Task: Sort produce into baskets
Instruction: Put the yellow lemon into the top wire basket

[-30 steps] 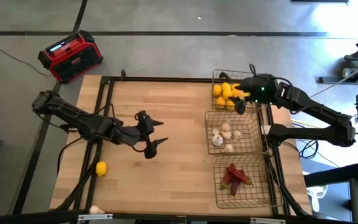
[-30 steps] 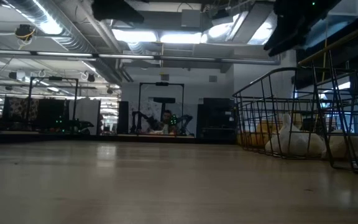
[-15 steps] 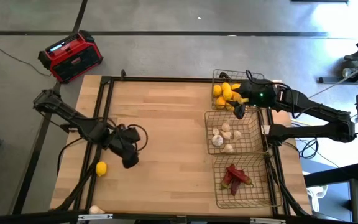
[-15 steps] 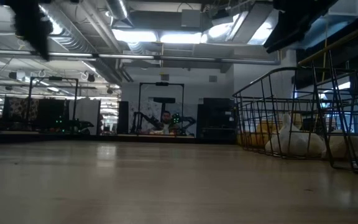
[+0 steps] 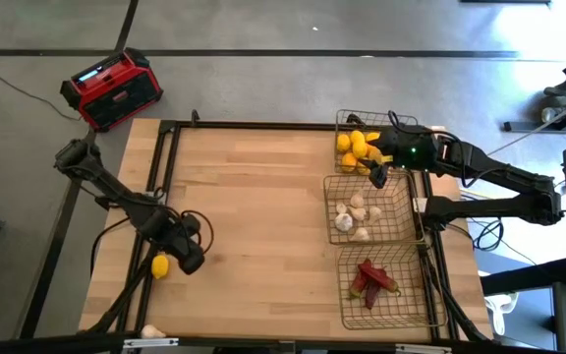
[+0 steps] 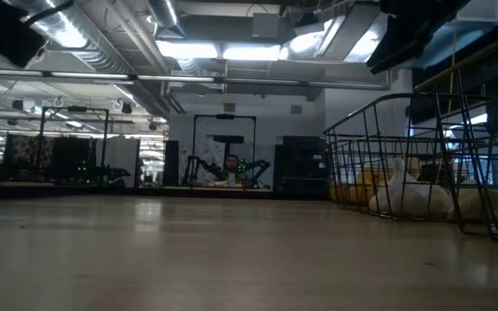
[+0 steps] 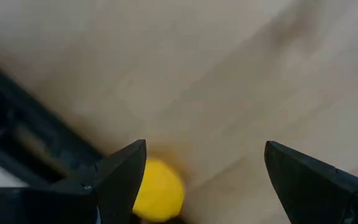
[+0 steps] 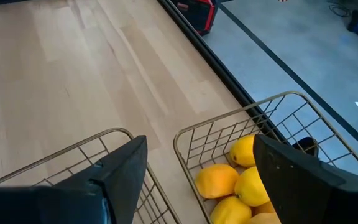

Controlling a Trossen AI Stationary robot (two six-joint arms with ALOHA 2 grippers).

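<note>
Your left tool (image 5: 187, 258), jaws apart, hangs just beside a round yellow lemon (image 5: 160, 265), lower left of bench (image 5: 263, 216). Right tool (image 5: 379, 169), jaws apart, sits over the lemon basket (image 5: 342, 120), upper right.

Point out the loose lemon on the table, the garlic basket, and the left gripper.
loose lemon (image 5: 160, 265), high view, middle of the fruit
garlic basket (image 5: 328, 181), high view, far-left rim corner
left gripper (image 7: 204, 180), left wrist view, gap midway between its open fingertips

arms: dark, jointed | right arm (image 5: 499, 177): green light | cables: black
</note>
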